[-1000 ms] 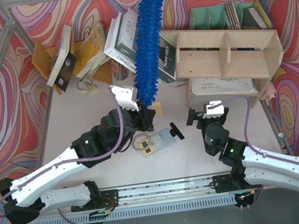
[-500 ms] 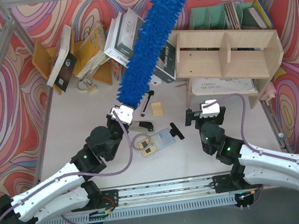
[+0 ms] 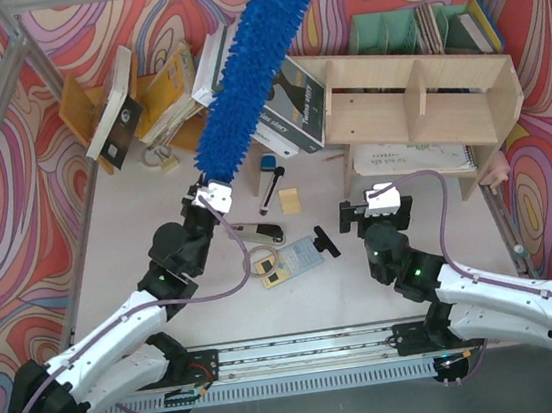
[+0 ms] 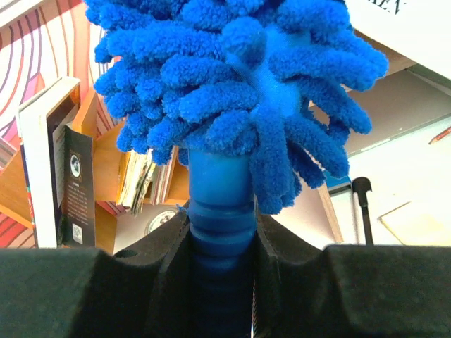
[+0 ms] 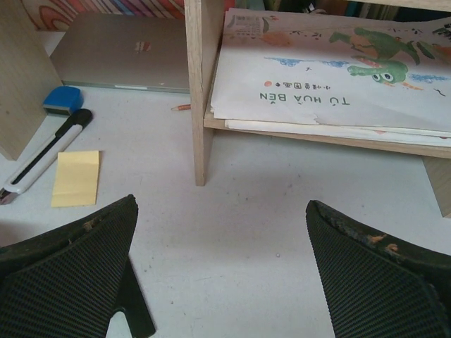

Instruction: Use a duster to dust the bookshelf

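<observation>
Left jaws: closed tight on the ribbed blue neck of the duster [image 4: 239, 84], gripping it from both sides just under the fluff, no gap visible.
Right jaws: wide open, nothing between them, hanging low over bare worktop [image 5: 246, 211] just in front of the bookshelf [image 5: 199, 91].
Duster position: up in the air, head [image 3: 248, 59] slanting away and to the right over the leaning books at the back, tip cut off at the top edge of the view.
Bookshelf position: back right of the worktop [image 3: 424, 98], apart from the fluff, so probably no dusting contact yet.
Step in hand: looks like carrying the duster left, away from the shelf.
Doing it well: swing back right, lay the fluff flat along the top board rather than poking with the tip, then drag end to end with light pressure.
Grip tip: clamp that low means plenty of leverage from the long head, so slow sweeps, no flicking.
Watch out for: the big leaning book [image 3: 290, 114] hard against the shelf's left end, easy to topple.
Lower tier: picture book [image 5: 331, 70] lying flat in there, so only a gentle pass over it.
Right side: best kept back, out of the sweep.
</observation>
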